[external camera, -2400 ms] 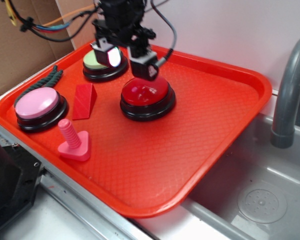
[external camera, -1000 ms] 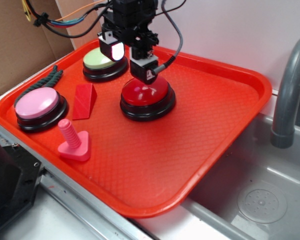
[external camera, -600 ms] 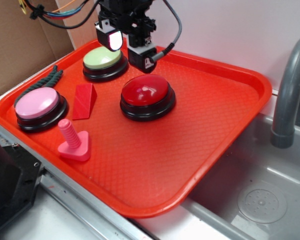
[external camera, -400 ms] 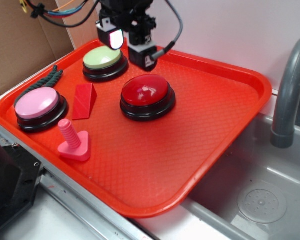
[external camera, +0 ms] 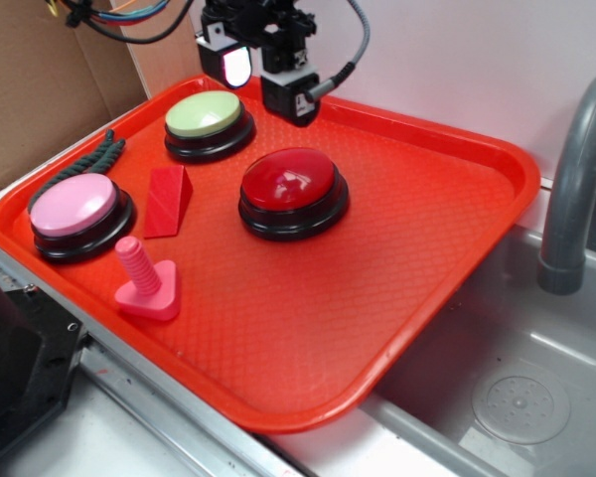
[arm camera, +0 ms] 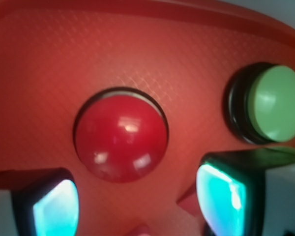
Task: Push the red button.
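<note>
Exterior, change: the gripper (external camera: pixel 263 81) has risen off the red button (external camera: pixel 294 181) since a second ago and now hangs clear above its 12 o'clock side.
Exterior, gripper: fingers spread apart, holding nothing.
Exterior, tray (external camera: pixel 457 229): holds the red button near centre, a green button (external camera: pixel 207 114) at 10 o'clock of it, a pink button (external camera: pixel 74 206) at 8 o'clock, a red wedge (external camera: pixel 169 201) between, and a pink screw (external camera: pixel 145 278) near the front rim.
Exterior, rope (external camera: pixel 79 166): lies along the tray's left rim.
Wrist, red button (arm camera: pixel 120 137): centred, untouched, between both fingertips (arm camera: pixel 221 196).
Wrist, green button (arm camera: pixel 273 102): at 2 o'clock.
</note>
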`<state>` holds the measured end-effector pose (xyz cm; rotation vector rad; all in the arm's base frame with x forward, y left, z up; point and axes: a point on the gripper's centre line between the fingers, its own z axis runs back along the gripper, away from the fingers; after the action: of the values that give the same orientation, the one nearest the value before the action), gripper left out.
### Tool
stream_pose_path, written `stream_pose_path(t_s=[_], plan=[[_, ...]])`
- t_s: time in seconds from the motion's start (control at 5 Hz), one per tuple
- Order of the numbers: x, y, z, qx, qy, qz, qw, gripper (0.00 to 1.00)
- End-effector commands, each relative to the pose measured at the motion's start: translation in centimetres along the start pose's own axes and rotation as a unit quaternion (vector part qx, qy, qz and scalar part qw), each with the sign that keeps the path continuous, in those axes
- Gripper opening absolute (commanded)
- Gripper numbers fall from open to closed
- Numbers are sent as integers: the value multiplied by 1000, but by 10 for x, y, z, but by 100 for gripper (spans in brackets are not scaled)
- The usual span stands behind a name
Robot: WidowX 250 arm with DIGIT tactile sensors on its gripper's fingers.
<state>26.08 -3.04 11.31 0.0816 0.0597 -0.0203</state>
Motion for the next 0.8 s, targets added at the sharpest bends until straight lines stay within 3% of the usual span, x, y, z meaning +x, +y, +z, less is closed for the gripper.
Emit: stream_pose_path(t_s=[0.0,0.6], plan=[[13,-2,34,-2,-47,5,999,100],[8,-7,49,0,-56,-5,998,100]])
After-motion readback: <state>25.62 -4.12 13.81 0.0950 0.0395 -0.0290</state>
